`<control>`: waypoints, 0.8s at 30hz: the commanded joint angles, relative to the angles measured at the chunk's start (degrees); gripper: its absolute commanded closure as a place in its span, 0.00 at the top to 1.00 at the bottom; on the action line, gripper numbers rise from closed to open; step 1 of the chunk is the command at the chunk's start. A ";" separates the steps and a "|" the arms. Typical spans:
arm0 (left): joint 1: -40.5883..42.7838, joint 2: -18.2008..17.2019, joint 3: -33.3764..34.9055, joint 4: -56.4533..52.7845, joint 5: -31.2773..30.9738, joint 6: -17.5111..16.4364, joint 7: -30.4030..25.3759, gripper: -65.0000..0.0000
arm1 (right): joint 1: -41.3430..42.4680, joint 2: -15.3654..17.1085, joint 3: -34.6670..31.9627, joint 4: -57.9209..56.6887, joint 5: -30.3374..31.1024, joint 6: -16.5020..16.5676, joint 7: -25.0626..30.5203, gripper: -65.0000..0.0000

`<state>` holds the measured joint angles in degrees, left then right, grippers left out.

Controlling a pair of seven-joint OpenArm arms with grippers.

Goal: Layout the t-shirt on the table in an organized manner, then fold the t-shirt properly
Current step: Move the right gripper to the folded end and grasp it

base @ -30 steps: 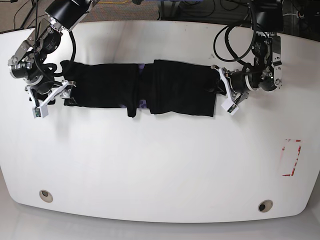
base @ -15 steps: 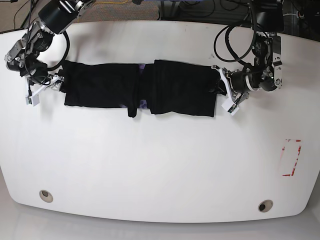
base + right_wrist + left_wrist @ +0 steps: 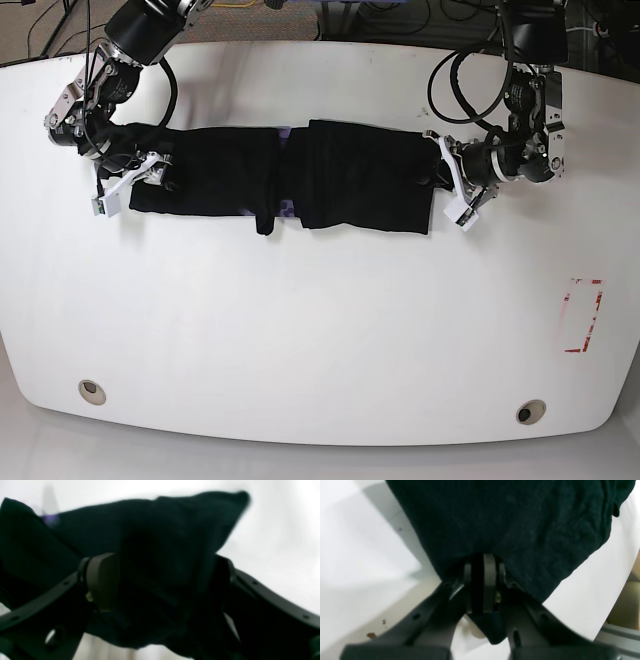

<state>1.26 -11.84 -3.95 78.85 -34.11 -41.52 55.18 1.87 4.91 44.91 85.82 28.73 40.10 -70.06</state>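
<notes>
The t-shirt (image 3: 300, 185) lay as a long narrow black band across the far half of the bench (image 3: 320, 330), folded lengthwise, with a seam-like gap near the middle where a purplish patch (image 3: 287, 208) showed and a small tab of cloth hung off the near edge. The left gripper (image 3: 452, 190) sat at the band's end on the base view's right; the left wrist view showed its fingers (image 3: 489, 580) clenched on a pinch of the shirt's edge. The right gripper (image 3: 128, 180) was at the opposite end; its wrist view was blurred, but the fingers (image 3: 102, 580) stood wide apart with bunched cloth between them, not clamped, so that end looked released. Judged risks: with only one end pinned, any pull from the left arm would drag the whole band along the glossy surface and skew it; if the right fingers closed now they would likely catch several layers at once, or miss the lower layer, and the fold would open unevenly; lifting both ends unequally would let the middle sag and slide at the gap. Cloth was soft, matte, slightly fuzzy knit with shallow wrinkles and rounded folded edges; bench was hard, white, glossy, with rounded corners, two metal-ringed holes (image 3: 91, 391) near the front and a red-outlined rectangle (image 3: 582, 315) off to one side.
</notes>
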 commanded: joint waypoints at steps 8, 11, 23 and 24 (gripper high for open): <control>0.63 -0.87 -0.05 -0.48 6.55 1.52 4.47 0.07 | -0.15 -0.64 -3.81 0.73 -0.03 -0.10 0.83 0.58; 0.72 -0.87 -0.05 -0.48 6.55 1.52 4.47 0.07 | -0.15 -0.73 -4.42 0.73 -0.03 -0.10 1.10 0.41; 0.46 -0.78 0.03 -0.48 6.64 1.52 4.56 0.07 | 0.02 -0.38 -5.39 3.45 -0.03 -0.10 1.18 0.01; 0.46 -0.78 0.03 -0.48 6.64 1.52 4.56 0.07 | -0.07 -0.38 -5.39 4.51 -0.03 -0.10 1.18 0.01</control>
<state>1.37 -11.84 -3.97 78.85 -34.09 -41.50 54.89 1.06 3.64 39.44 86.98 28.23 39.92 -69.67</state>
